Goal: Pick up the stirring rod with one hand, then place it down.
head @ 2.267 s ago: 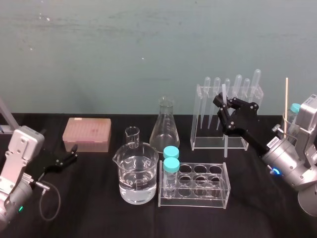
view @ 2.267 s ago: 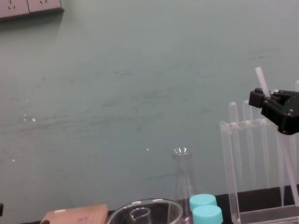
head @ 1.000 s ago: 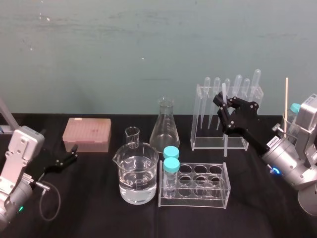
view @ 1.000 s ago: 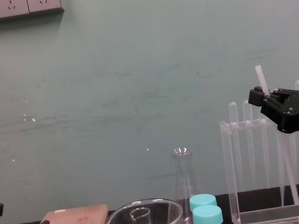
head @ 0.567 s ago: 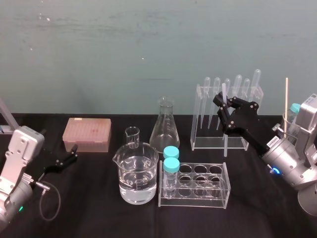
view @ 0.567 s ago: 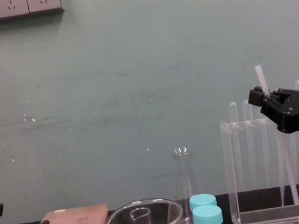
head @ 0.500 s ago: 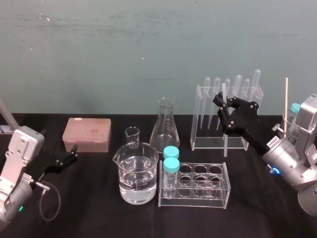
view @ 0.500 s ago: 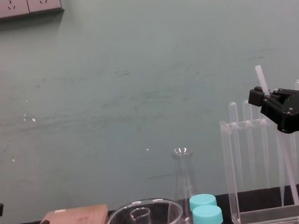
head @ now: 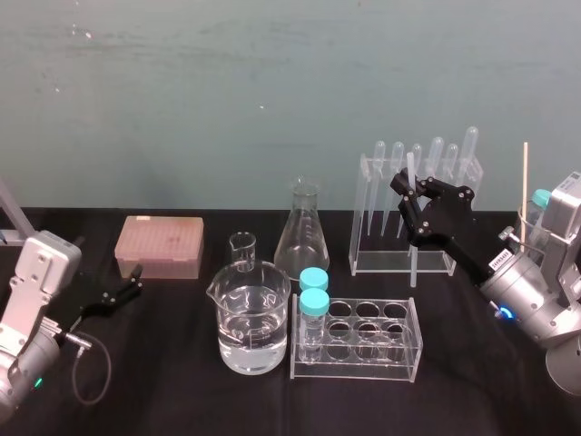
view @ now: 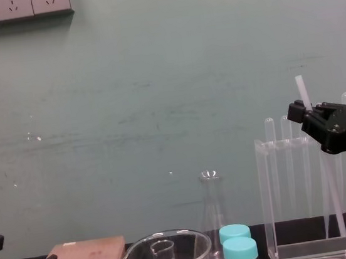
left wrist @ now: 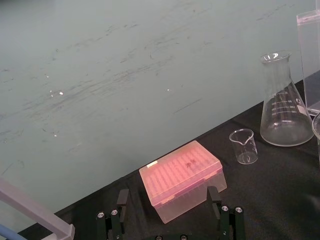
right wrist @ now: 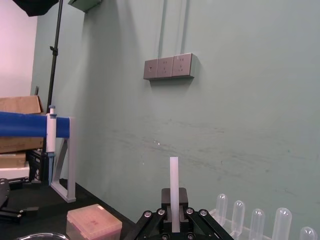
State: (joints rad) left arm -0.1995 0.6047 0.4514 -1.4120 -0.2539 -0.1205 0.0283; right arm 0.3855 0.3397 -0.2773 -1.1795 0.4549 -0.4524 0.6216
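Presently, the right gripper (head: 408,193) was clamped on the stirring rod (view: 301,90) near its upper end, a short length of rod standing above the jaws. The rod was close to upright, slightly tilted, just in front of the clear rack (head: 368,218) that held the bulb-topped pipettes (head: 437,150). Its lower end appeared to hang near the rack's base, but contact with the black table (head: 182,391) could not be judged. The left gripper (head: 123,292) lay low at the table's left side, fingers spread wide and holding nothing, with the pink tip box (left wrist: 181,181) just beyond it. Graduation marks showed on the conical flask (left wrist: 282,107), and a small white label (head: 498,260) sat on the right arm; neither could be read.
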